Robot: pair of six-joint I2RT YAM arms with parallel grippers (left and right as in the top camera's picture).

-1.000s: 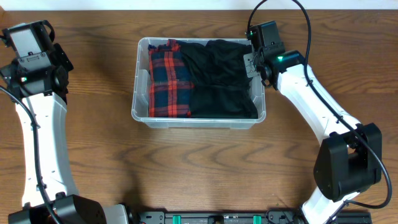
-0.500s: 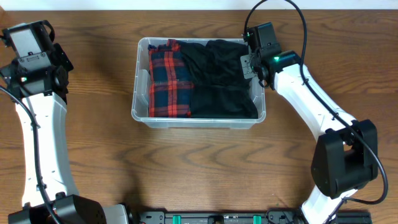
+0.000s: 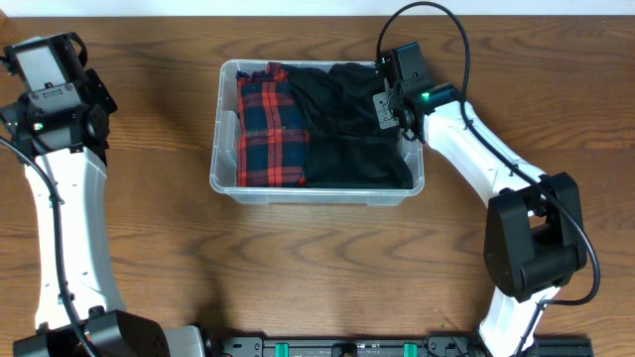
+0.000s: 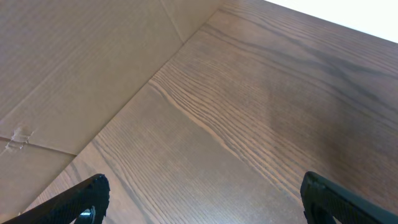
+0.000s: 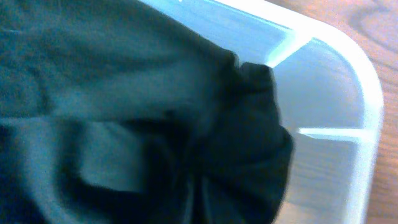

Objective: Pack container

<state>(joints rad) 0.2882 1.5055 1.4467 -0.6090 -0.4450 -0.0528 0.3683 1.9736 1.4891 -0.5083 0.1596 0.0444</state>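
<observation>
Sitting at the middle of the table [image 3: 317, 273], the container [image 3: 317, 196] is being shown packed, with a red plaid garment [image 3: 268, 124] laid along its left side and black clothing [image 3: 347, 134] filling the rest. The right gripper [image 3: 381, 101] is being held low over the far right corner, on the black cloth. Whether its jaws are being closed on fabric cannot be told from any view. A snag is being risked here: should cloth be caught in the grip, a fold could be dragged over the rim when the arm is lifted, or the light container could be shoved aside. The left gripper [image 4: 208, 198] is being held wide and empty at the table's far left, well apart. Only in the right wrist view is a bunched black fold being shown short of the container's corner; only from overhead is the whole layout being given.
</observation>
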